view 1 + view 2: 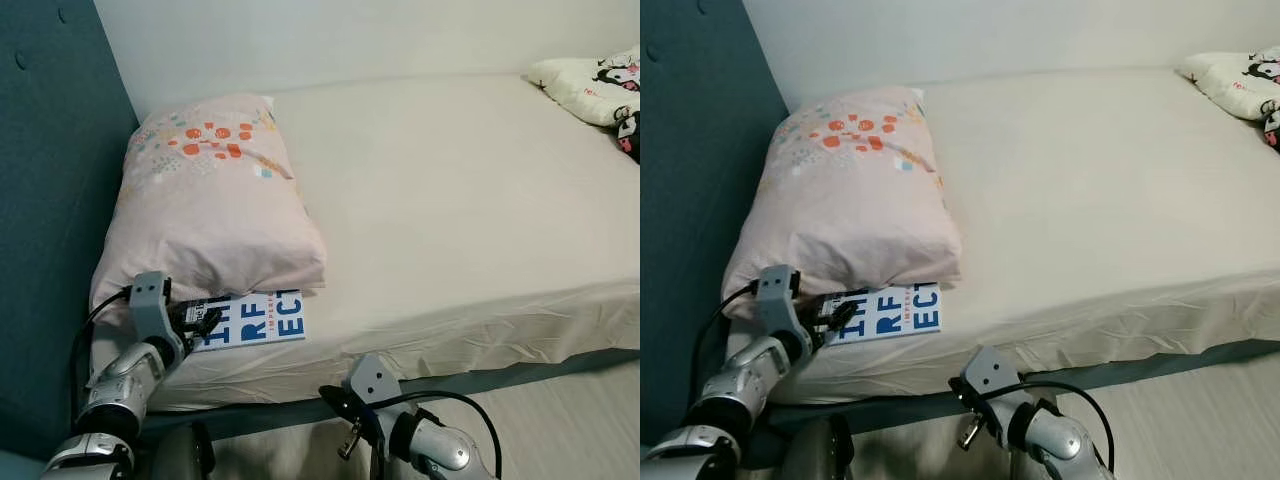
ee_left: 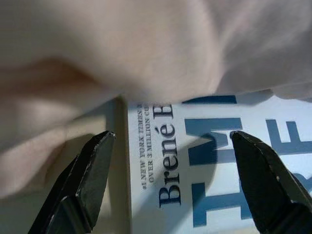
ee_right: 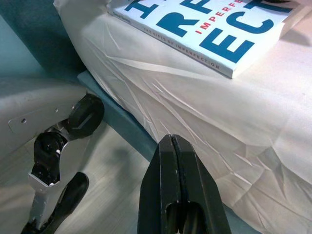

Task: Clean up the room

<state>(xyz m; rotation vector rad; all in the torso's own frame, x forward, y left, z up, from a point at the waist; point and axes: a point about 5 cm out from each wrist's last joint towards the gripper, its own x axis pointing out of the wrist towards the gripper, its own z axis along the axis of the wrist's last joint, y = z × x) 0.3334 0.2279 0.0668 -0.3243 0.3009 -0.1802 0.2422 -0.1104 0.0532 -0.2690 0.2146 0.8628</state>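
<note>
Left wrist view puts the book right under the left gripper, whose two black fingers stand apart, one off the book's edge over the sheet, the other above the cover. The book lies flat near the front edge of the bed, its far end tucked just under the pillow, which droops over the top of the cover.

It looks like a paperback: light, fairly stiff along the spine, but with a smooth glossy cover that could slide between the fingers, and pages that may fan or sag if it is held by one corner. Since it lies flat on a soft sheet, there is little room to get a finger beneath it. The better hold seems to be across the free edge by the spine, one finger pressing into the mattress to slip under, then pinching cover and pages together. Pulling it out from the soft pillow should meet little drag.

The right gripper hangs low beside the bed's front, fingers pressed together on nothing.
</note>
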